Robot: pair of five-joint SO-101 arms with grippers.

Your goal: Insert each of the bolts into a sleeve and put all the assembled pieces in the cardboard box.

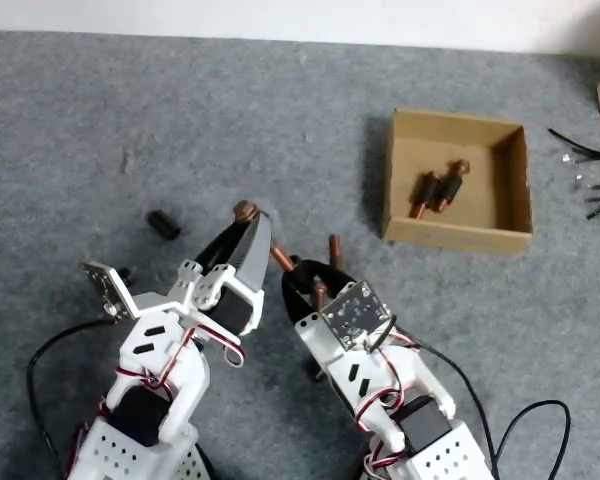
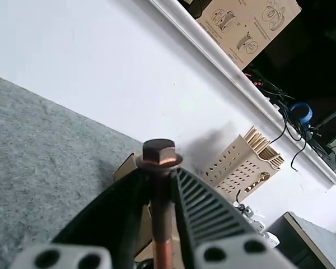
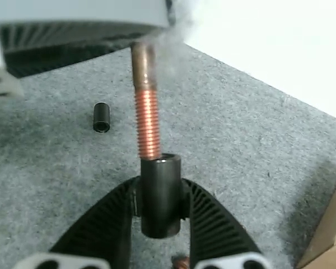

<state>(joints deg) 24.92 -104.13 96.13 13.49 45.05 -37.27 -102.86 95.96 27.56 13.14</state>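
My left pincer [image 2: 158, 178] clamps the bolt [image 3: 145, 112], my right pincer [image 3: 161, 188] the sleeve [image 3: 161, 202]; tip's at the mouth; a tilt could jam it.

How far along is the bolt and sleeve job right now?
Done: two assembled pieces lie in the cardboard box. In hand: the left jaws hold a bolt whose threaded tip is at the mouth of the sleeve in the right jaws. Left: two loose sleeves and two loose bolts on the table.
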